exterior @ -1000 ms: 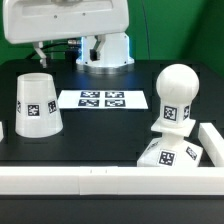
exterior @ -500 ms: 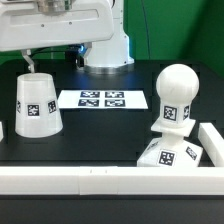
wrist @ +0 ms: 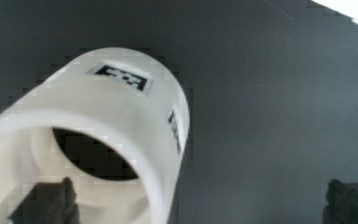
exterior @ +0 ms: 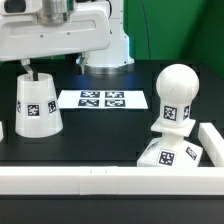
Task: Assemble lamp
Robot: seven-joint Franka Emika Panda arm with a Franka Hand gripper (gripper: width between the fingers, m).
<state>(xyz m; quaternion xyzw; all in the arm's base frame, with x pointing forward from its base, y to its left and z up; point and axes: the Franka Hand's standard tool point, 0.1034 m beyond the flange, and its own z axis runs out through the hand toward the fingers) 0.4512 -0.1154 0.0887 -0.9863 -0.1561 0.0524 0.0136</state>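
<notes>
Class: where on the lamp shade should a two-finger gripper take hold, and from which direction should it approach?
Grip the shade by its narrow top rim, coming straight down from above. It stands wide end down, and the wrist view shows an opening in its top, so one finger can probably go inside and one outside the thin wall.

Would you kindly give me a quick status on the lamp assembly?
Gripper open, poised over shade, nothing held. Bulb standing on base at exterior view's right. Marker board between them; nothing blocking.
</notes>
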